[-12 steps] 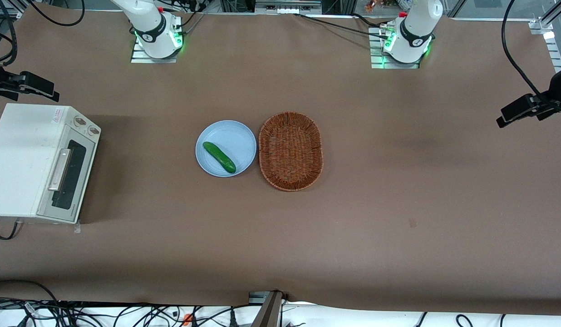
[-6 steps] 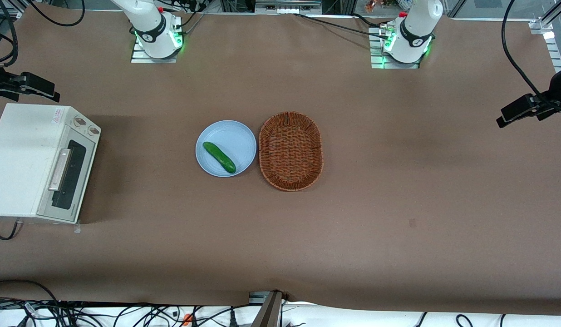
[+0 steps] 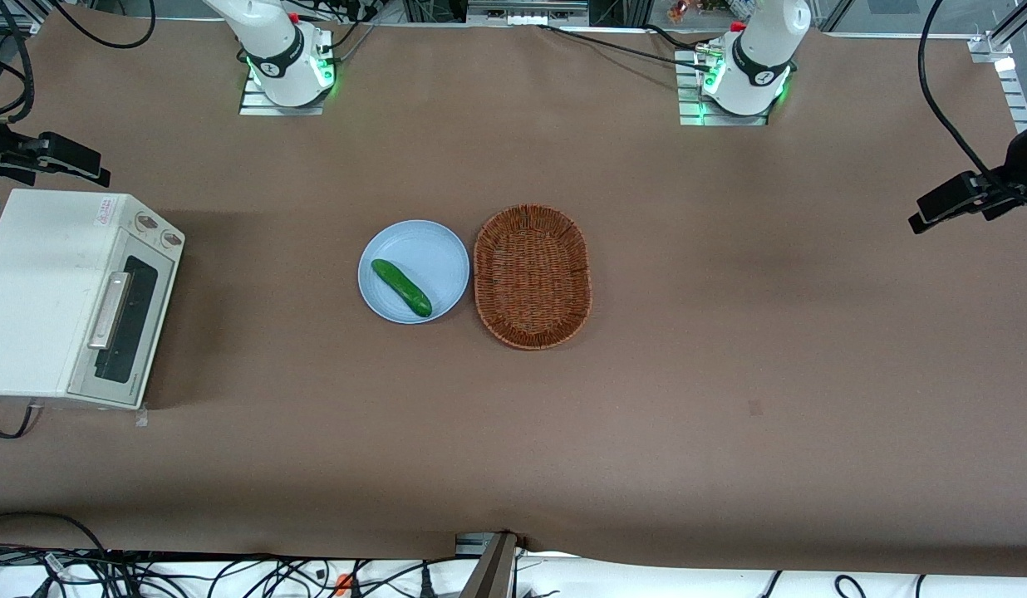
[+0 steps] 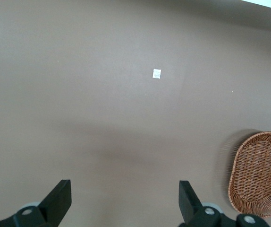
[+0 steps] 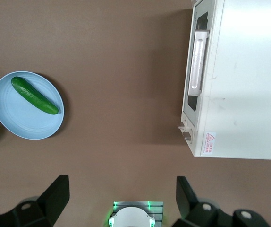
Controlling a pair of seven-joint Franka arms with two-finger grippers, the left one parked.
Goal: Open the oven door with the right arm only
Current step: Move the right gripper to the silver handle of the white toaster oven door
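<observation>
- Front view: the brown paper-covered bench (image 3: 513, 432) carries a cream-white toaster oven (image 3: 40, 291) at the working arm's end.
- The oven's rectangular door with dark glass window (image 3: 125, 320) is shut flat against the body, its silver bar handle (image 3: 109, 310) running along the upper edge.
- Two round knobs (image 3: 159, 230) sit on the panel beside the door, farther from the camera than the door.
- Near the bench's middle, a green cucumber (image 3: 401, 287) lies on a round pale-blue plate (image 3: 434, 249), with an oval brown wicker basket (image 3: 532, 276) just beside the plate.
- Farther back, the large white right arm (image 3: 272, 46) rises from its base with green lights.
- The small black tool (image 5: 121, 194) hangs high above the bench, well apart from the door (image 5: 197, 66); its two fingers (image 5: 55, 194) stand spread wide, holding nothing.
</observation>
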